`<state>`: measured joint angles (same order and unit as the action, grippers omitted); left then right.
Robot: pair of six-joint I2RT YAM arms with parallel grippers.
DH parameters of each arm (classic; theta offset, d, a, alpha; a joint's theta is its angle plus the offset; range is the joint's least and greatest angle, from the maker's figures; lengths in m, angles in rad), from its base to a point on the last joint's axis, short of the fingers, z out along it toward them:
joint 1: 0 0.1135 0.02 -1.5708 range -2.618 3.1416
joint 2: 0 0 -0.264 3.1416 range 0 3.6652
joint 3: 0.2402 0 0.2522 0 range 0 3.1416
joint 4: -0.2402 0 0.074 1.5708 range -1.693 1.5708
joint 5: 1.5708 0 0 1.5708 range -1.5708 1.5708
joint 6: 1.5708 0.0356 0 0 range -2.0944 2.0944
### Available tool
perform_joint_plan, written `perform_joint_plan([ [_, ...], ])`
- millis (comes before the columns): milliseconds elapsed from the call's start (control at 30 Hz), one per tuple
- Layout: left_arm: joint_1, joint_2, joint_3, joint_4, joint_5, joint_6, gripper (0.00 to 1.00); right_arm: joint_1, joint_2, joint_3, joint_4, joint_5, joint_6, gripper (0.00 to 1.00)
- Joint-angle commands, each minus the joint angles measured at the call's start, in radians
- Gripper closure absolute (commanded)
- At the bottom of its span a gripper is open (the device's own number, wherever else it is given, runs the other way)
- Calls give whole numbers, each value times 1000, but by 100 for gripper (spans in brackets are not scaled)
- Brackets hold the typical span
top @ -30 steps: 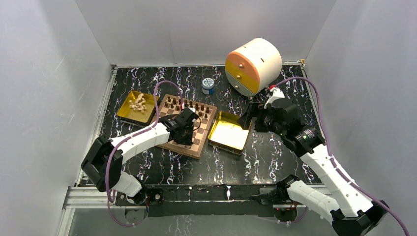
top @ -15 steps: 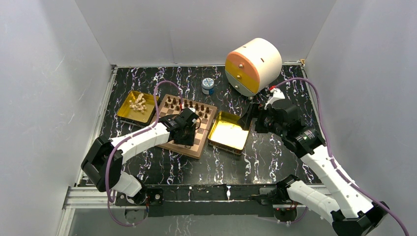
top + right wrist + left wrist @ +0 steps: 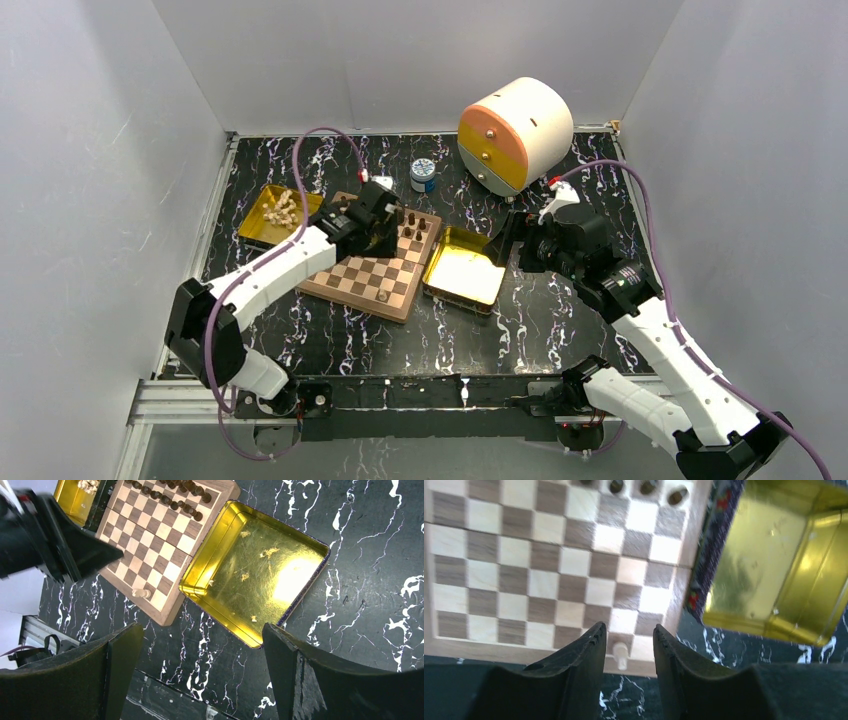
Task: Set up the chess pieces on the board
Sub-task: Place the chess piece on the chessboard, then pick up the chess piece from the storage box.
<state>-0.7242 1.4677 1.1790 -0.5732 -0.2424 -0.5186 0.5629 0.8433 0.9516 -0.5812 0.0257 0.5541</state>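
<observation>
The board (image 3: 372, 262) lies mid-table, with dark chess pieces (image 3: 408, 221) in its far rows. One pale piece (image 3: 383, 296) sits on a square in the near row; it also shows in the left wrist view (image 3: 620, 652) and the right wrist view (image 3: 141, 593). More pale pieces (image 3: 283, 208) are piled in the left gold tray (image 3: 258, 228). My left gripper (image 3: 380, 232) hangs open and empty above the board's far half; in the left wrist view (image 3: 629, 627) the pale piece shows far below, between the jaws. My right gripper (image 3: 503, 243) is open wide and empty by the right gold tray (image 3: 465, 268).
A white, orange and yellow drum (image 3: 515, 133) and a small blue-lidded jar (image 3: 423, 174) stand at the back. The right gold tray (image 3: 255, 570) holds no pieces. Grey walls enclose the table on three sides.
My left gripper has risen and moved from over the board's near half toward its far-left part. The pale piece stays on the near row. The right arm has barely moved.
</observation>
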Motion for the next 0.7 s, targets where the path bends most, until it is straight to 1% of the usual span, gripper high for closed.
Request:
perform_joint_plan([
  [0,119,15,82,-59,-27,58,63,-4,-22,-1,38,-4,-9,1],
  [67,192,17,96,-58,-13,78,64,-3,-25,-2,41,-3,-12,1],
  [167,333,25,109,-47,3,105,64,-4,-27,-6,49,-6,-13,1],
  [300,488,59,120,-5,-3,124,68,-3,-19,-6,58,-20,-13,1],
  [467,614,120,136,66,-63,150,72,-3,-13,12,46,-55,-16,1],
  [533,658,159,152,101,-58,155,74,-4,-13,20,38,-54,-21,1],
  [667,693,252,221,112,-49,172,76,-3,-12,30,27,-38,-23,1],
])
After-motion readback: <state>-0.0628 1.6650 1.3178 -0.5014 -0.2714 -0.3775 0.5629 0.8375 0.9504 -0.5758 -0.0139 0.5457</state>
